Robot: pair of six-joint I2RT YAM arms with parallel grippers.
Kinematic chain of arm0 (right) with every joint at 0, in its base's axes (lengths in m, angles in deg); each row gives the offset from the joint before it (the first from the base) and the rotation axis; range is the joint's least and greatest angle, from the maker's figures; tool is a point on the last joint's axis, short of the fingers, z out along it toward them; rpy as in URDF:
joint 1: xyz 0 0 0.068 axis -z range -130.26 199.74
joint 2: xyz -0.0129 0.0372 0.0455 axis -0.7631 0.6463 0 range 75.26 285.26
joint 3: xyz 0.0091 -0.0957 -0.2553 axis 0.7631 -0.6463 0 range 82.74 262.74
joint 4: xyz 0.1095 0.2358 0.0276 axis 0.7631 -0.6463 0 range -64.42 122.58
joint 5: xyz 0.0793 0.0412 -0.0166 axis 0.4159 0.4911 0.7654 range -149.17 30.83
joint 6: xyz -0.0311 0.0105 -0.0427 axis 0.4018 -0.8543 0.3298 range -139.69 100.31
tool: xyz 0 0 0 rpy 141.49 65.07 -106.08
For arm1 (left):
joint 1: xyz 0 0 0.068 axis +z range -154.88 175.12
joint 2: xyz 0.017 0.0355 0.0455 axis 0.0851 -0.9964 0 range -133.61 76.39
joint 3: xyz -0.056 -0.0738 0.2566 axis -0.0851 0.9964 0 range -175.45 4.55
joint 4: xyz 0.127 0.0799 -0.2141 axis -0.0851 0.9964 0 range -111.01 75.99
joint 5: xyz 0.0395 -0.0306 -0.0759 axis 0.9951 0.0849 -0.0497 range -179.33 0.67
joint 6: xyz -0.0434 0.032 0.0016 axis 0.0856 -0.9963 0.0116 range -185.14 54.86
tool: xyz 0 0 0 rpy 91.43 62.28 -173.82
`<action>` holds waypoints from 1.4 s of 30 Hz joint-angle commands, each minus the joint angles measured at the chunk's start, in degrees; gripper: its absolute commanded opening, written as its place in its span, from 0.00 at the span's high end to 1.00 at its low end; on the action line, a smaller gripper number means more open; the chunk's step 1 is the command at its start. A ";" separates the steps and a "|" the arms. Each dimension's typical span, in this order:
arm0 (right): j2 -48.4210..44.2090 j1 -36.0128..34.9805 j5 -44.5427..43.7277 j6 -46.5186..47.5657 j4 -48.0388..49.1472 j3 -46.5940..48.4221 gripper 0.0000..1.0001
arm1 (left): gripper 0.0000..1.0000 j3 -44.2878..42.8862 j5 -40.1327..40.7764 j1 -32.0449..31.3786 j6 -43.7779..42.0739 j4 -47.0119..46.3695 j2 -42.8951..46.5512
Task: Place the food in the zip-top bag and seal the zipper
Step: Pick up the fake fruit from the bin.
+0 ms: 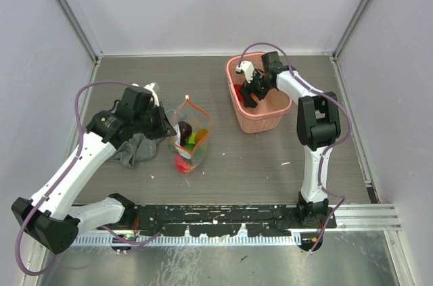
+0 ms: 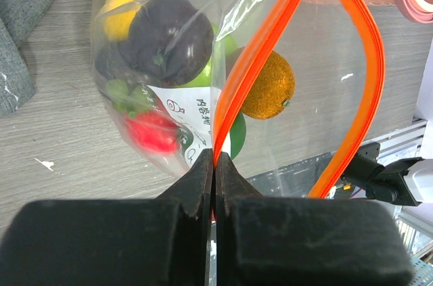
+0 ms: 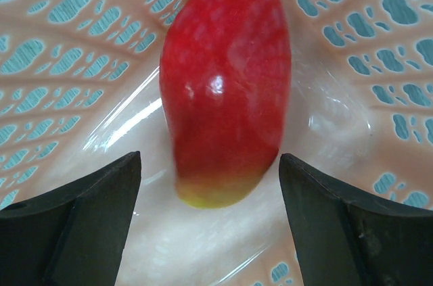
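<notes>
Here the left jaws are pressed together on one lip of the zipper, pinching the red-orange strip right at their tips. The other lip bows away to the right of those jaws, so the mouth of the zip-top bag gapes wide. Beyond the jaws and to their left, inside the clear plastic, lie a dark purple fruit, a yellow fruit and a red piece, with a pitted orange fruit to their right. The grey cloth is bunched under the left arm on the far side of the bag from the free lip. A stretch of bare desk separates the bag from the pink plastic basket. The right jaws stand apart down inside that basket, with a red mango-like fruit between them. One jaw is clear of its skin and the other is just beside it. The basket's perforated wall rises close behind the fruit, beyond the jaws, and smooth basket floor lies under the jaws.
</notes>
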 commanded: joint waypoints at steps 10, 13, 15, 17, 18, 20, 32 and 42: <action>2.39 -0.19 3.59 -0.90 4.00 4.26 0.10 | 1.00 -0.19 -0.64 0.28 0.41 -1.43 0.45; 2.83 -0.16 3.70 -3.78 6.28 3.46 0.10 | 1.00 -0.07 -0.74 0.27 0.41 -1.43 0.51; 2.85 -0.21 3.49 -5.67 8.47 2.65 0.10 | 1.00 0.01 -0.64 0.28 0.41 -1.43 0.62; 2.95 -0.19 3.42 -7.22 10.30 1.77 0.12 | 1.00 0.11 -0.73 0.25 0.41 -1.43 0.68; 3.02 -0.18 3.59 -7.87 10.97 1.46 0.13 | 1.00 0.07 -0.73 0.27 0.41 -1.43 0.68; 3.58 -0.19 3.41 -8.66 11.48 1.44 0.14 | 1.00 0.07 -0.73 0.27 0.41 -1.43 0.71; 5.10 -0.17 -2.26 -11.12 11.48 1.25 0.25 | 1.00 -0.05 -1.16 0.28 0.50 -1.63 0.96; -1.86 -0.17 -4.84 -16.00 16.46 -4.52 0.43 | 1.00 -0.19 -1.34 0.28 0.68 -2.00 1.23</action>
